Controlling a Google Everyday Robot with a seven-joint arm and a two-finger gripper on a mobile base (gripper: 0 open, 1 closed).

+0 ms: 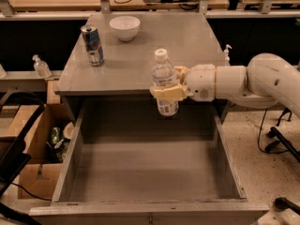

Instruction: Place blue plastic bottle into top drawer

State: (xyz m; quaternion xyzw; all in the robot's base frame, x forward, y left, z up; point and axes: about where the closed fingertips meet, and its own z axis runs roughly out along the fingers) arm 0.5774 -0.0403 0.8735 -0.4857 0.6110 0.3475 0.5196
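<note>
The blue plastic bottle (164, 82) is clear and ribbed, with a white cap and white label. It is upright in the air, over the front edge of the grey cabinet top and the back of the open top drawer (145, 170). My gripper (169, 89) reaches in from the right on a white arm and is shut on the bottle around its middle. The drawer is pulled fully out below it, with a bare flat grey bottom.
On the cabinet top (140, 60) stand a blue-and-silver drink can (93, 45) at the left and a white bowl (124, 27) at the back. A small pump bottle (41, 66) sits on a ledge at the left. A cardboard box (37, 139) stands on the floor left of the drawer.
</note>
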